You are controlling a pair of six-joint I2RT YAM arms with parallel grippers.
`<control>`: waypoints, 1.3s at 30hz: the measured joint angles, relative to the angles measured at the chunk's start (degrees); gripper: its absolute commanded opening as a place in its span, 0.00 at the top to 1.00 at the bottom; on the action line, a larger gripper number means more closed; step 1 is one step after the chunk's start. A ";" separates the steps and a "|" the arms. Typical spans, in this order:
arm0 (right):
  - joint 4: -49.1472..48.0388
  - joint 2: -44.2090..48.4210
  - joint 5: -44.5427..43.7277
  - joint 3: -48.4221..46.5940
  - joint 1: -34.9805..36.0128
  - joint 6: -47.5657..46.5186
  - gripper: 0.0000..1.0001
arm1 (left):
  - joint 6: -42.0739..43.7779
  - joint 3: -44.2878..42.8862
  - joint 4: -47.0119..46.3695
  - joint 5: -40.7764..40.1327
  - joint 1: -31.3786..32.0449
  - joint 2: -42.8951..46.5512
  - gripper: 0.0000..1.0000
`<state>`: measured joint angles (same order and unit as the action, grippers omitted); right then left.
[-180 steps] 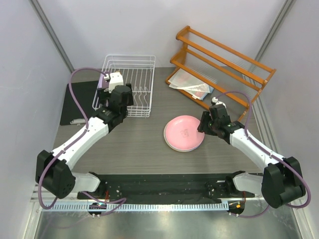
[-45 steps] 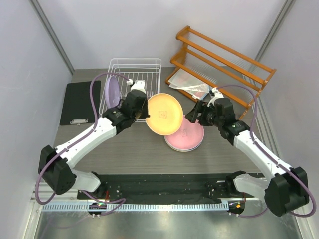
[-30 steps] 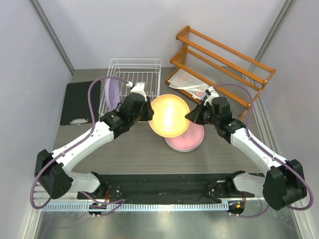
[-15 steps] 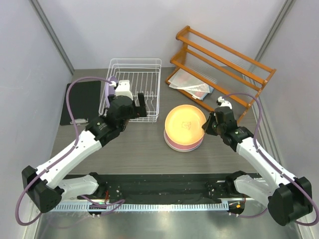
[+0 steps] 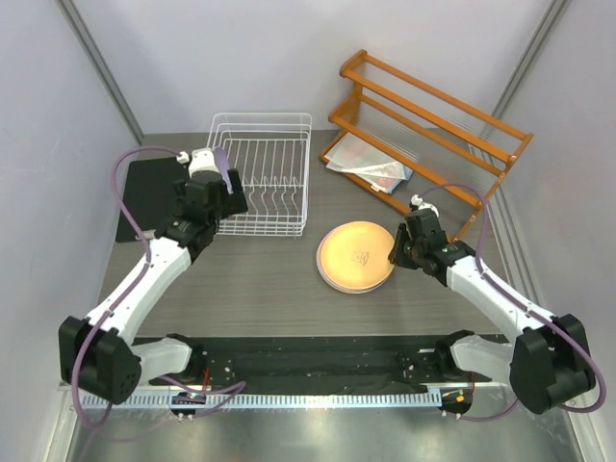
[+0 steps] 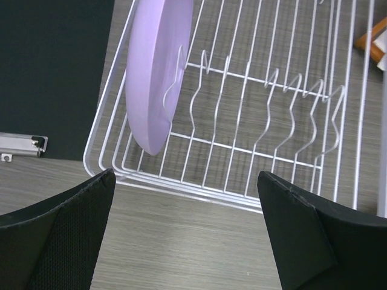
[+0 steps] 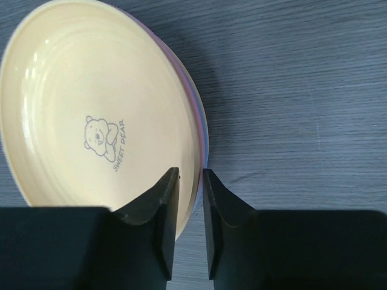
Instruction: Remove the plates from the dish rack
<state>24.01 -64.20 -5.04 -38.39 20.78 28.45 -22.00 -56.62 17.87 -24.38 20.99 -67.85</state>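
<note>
Showing yellow plate [image 7: 100, 103] | print: bear drawing | text: apparently "SWEET BEAR"

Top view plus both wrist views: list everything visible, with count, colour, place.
yellow plate: 1, yellow, top of the stack, right of table centre
plates underneath: number unclear, pink edge showing, same stack
lilac plate: 1, lilac, standing on edge at the rack's left end
dish rack: 1, white wire, back of table, left of centre
wooden shelf: 1, orange, back right
packets: number unclear, pale, under the shelf
clipboard: 1, black, left of the rack
table: 1, grey wood grain
left claw: 1, black, open and empty, by the rack's front left corner
right claw: 1, black, over the yellow plate's rim, grip unclear
</note>
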 measured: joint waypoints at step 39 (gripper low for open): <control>2.21 0.07 -6.19 -5.38 0.00 -2.86 0.31 | 9.42 -14.91 -6.51 -7.61 -8.20 -24.50 1.00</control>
<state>26.22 -64.14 -11.22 -43.77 20.78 25.58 -12.58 -71.53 11.35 -31.99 12.80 -92.36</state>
